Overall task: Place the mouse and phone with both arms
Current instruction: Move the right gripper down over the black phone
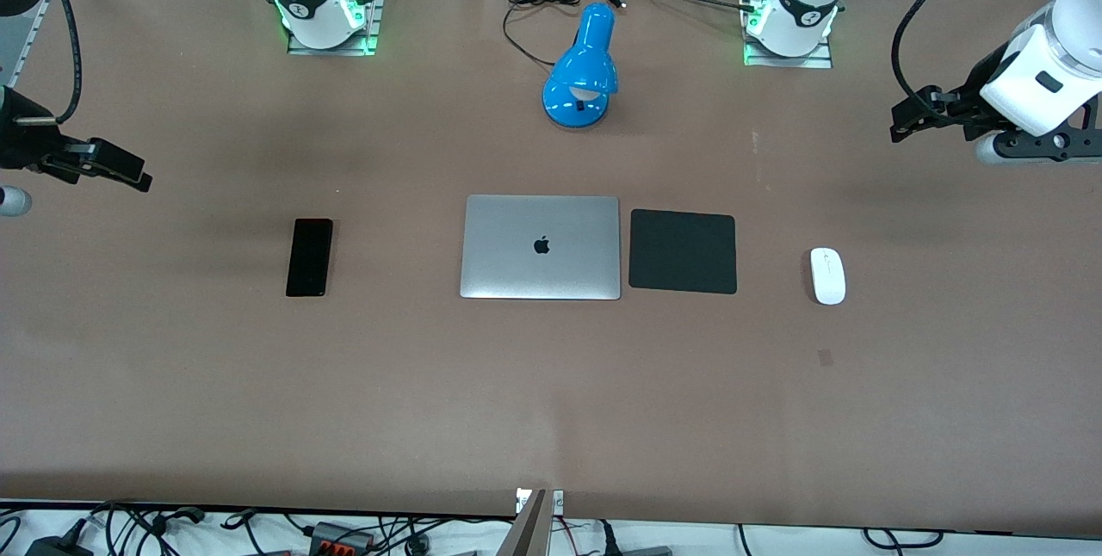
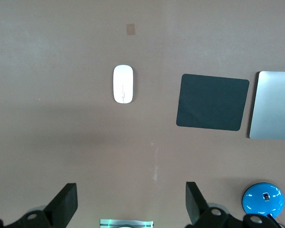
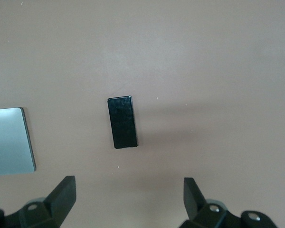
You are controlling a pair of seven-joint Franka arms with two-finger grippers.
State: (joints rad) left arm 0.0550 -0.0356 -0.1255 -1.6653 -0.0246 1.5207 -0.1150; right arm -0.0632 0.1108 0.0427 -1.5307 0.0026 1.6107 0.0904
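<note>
The white mouse [image 1: 827,275] lies on the brown table toward the left arm's end, beside the black mouse pad [image 1: 683,251]; it also shows in the left wrist view [image 2: 123,84]. The black phone [image 1: 309,256] lies toward the right arm's end, beside the laptop; it shows in the right wrist view [image 3: 122,121]. My left gripper [image 1: 902,120] [image 2: 131,202] is open and empty, up in the air at the left arm's end of the table. My right gripper [image 1: 138,177] [image 3: 129,197] is open and empty, up in the air at the right arm's end of the table.
A closed silver laptop [image 1: 541,247] lies mid-table between phone and mouse pad. A blue desk lamp [image 1: 582,74] with a black cord stands nearer the arm bases. Both bases [image 1: 323,1] [image 1: 792,14] stand along the table's back edge.
</note>
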